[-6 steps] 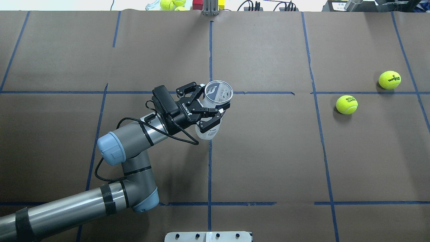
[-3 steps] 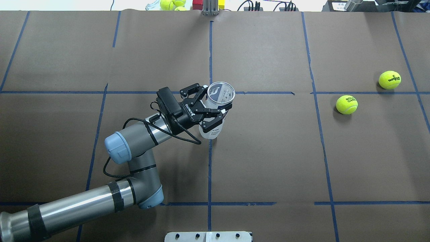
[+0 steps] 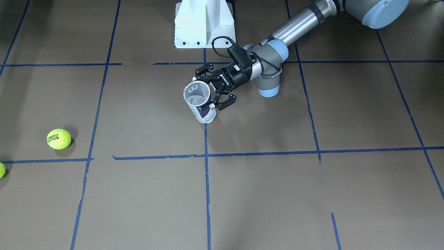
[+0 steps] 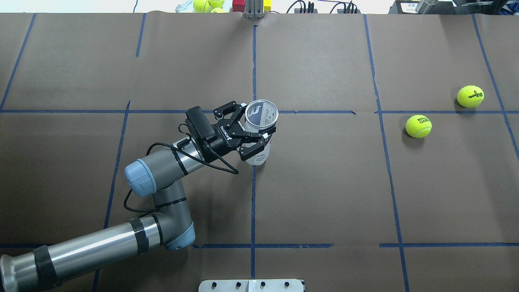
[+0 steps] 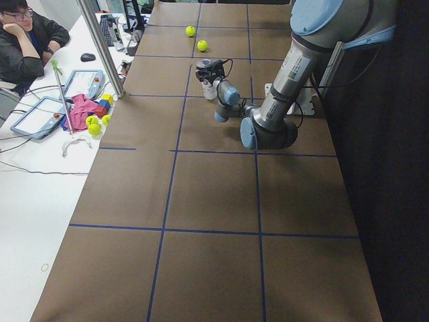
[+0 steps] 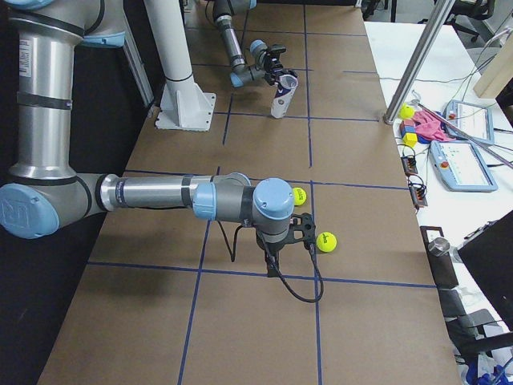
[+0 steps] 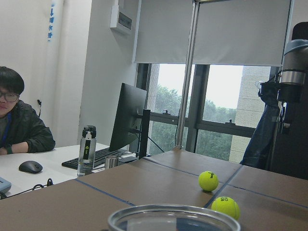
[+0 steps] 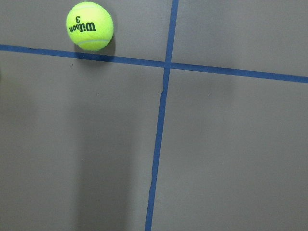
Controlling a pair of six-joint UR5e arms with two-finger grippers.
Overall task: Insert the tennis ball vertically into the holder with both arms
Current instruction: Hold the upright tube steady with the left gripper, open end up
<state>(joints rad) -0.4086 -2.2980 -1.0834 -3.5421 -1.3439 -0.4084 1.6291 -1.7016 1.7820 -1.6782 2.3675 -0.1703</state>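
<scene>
The holder [image 4: 258, 156], a clear can with a navy-and-white label, is held nearly upright at mid-table, mouth up and leaning slightly. Its base is at the brown paper; I cannot tell whether it touches. My left gripper [image 4: 255, 129] is shut on the holder [image 3: 205, 114] from the side, near the top. Its rim [image 7: 173, 219] fills the bottom of the left wrist view. Two tennis balls [image 4: 418, 126] [image 4: 470, 96] lie far right. My right gripper [image 6: 303, 233] hangs above the table between them, open. The Wilson ball [image 8: 89, 26] lies upper left below it.
The white bolted pedestal [image 3: 204, 24] stands at the robot's base. Beyond the far table edge lie more balls and blocks [image 4: 211, 5]. A person [image 5: 27, 40] sits at the side desk with tablets. Blue tape lines grid the brown paper.
My left arm's elbow has swung rightward and the holder has come more upright, its base shifting slightly right. The gripper stays shut on it. The two balls have not moved.
</scene>
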